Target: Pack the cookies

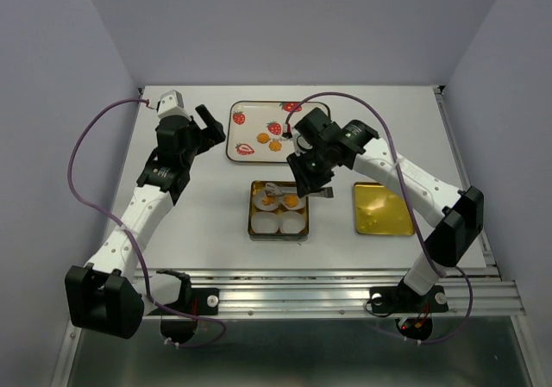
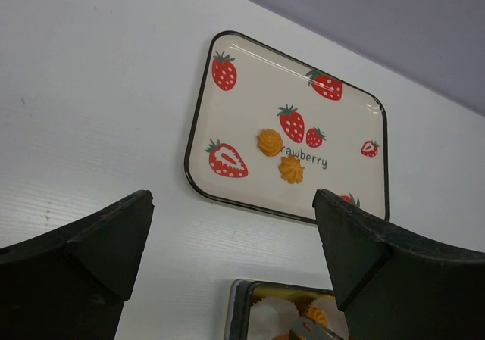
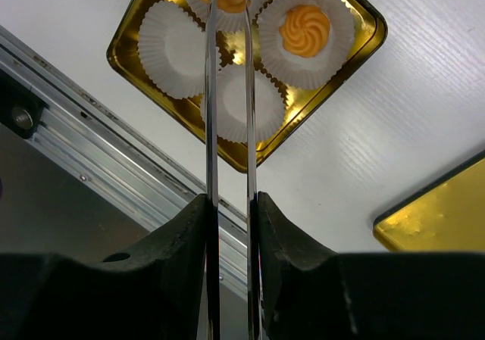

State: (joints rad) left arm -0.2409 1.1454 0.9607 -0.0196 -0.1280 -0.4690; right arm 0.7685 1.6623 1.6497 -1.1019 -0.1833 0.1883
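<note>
**One readable word, on the plate**

Left wrist view: the strawberry-print plate [image 2: 227, 90] carries dark lowercase lettering [image 2: 307, 160] reading "rawberry". It sits mid-plate, just right of the upper cookie. The first letters are under the cookie edge and can't be made out. Top view: the same plate [image 1: 255, 121], print too small to read.

Two cookies [image 1: 263, 137] lie on the strawberry plate [image 1: 254, 121] at the back of the white worktop [image 1: 198, 206]. Two more sit in paper cups [image 1: 264, 224] inside the gold tin [image 1: 252, 215]. The right fingers [image 1: 304, 180] hold metal tongs [image 1: 323, 194] over it.
</note>
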